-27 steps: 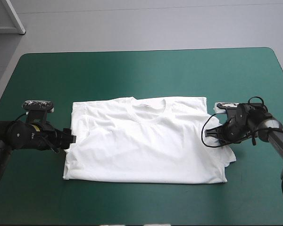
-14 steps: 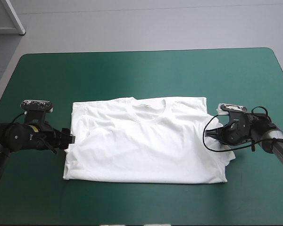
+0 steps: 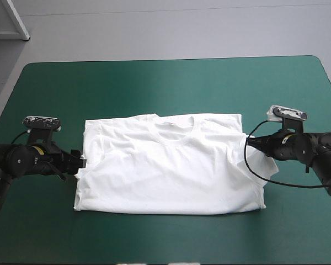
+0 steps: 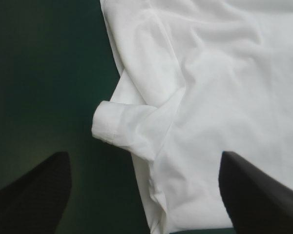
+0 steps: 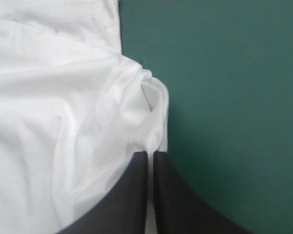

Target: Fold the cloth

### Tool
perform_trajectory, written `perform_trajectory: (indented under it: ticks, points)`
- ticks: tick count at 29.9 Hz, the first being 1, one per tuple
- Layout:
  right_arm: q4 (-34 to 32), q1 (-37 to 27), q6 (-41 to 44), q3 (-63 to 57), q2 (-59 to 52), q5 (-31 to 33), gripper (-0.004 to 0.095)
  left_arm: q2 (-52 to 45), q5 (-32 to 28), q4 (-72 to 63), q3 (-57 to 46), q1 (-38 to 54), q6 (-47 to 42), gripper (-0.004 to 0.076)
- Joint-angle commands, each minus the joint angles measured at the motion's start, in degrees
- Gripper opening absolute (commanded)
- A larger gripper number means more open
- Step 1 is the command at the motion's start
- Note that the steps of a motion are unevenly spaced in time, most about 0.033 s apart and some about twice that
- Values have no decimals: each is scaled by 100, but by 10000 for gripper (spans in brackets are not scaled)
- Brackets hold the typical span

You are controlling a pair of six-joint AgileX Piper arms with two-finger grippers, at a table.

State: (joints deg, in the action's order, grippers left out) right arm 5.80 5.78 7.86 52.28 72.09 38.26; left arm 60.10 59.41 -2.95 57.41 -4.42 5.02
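On the teal-green bench (image 3: 165,83) the white T-shirt (image 3: 165,176) lies spread flat, the right tool (image 3: 249,142) pinching its right sleeve (image 5: 146,112), seemingly to fold it inward, while the left tool (image 3: 79,162) stands open at the curled left sleeve (image 4: 122,127), apparently ready to grasp.

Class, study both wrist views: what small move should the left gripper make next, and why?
Probably ease the left gripper forward and shut it on the edge of the T-shirt: it stands open, the rolled sleeve cuff just ahead of it, while the right gripper is shut on the opposite edge.
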Motion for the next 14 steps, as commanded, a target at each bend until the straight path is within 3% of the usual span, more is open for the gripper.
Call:
perform_trajectory:
  ticks: [1, 6, 14]
  points:
    - [94, 168, -45, 517, -301, 201, -6, -101, -270, -90, 155, 1, -18, 598]
    - [716, 916, -544, 814, -227, 266, -5, -101, -308, -276, 155, 1, -18, 598]
    - [719, 2289, -533, 838, 643, 24, -6, -101, -243, -297, 155, 1, 5, 598]
